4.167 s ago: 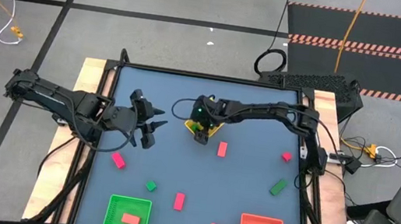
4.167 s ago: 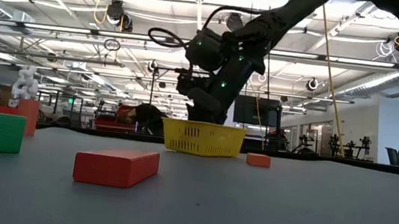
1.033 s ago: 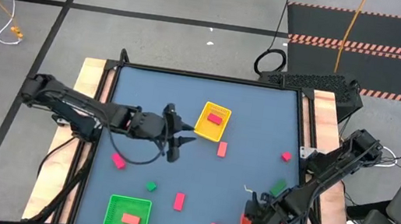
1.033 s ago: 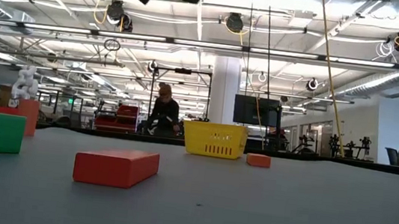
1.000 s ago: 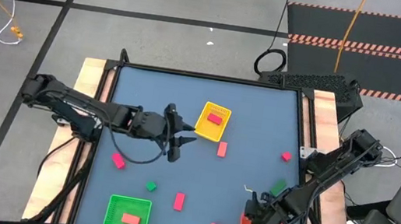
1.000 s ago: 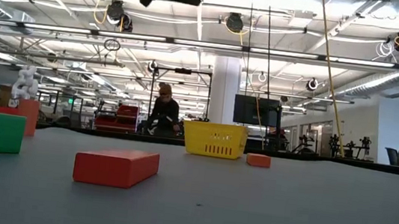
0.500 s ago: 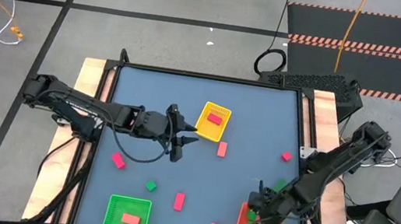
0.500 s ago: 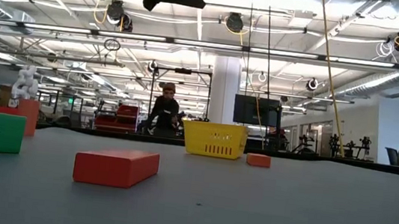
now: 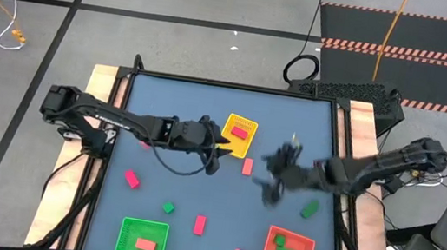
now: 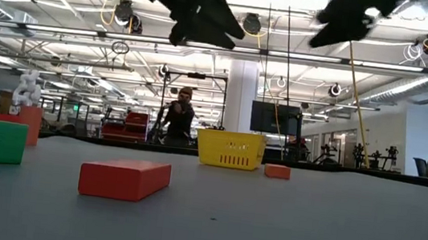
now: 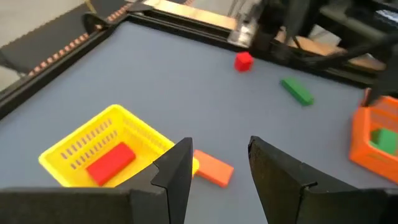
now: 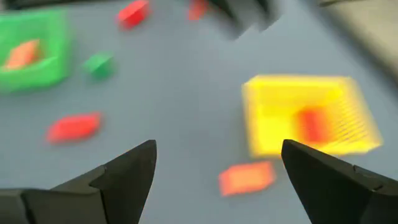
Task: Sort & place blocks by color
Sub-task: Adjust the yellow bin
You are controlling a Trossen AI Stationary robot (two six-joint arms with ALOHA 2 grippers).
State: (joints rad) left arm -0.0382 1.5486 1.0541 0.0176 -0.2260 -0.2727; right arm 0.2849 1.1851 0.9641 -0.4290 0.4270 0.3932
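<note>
The salmon-orange block lies on the bench at about five o'clock of the yellow basket, both pincers nearby. Best come straight down over it, jaws astride its short sides. The left pincer is partly spread, empty; the right pincer is spread wide, holding nothing.

Two black jointed arms — thin looping cable, wedge-shaped matte fingers.

bright, even light from long ceiling strip lamps at twelve o'clock; soft shadows; right wrist view motion-blurred, smearing the rectangular yellow mesh basket.
</note>
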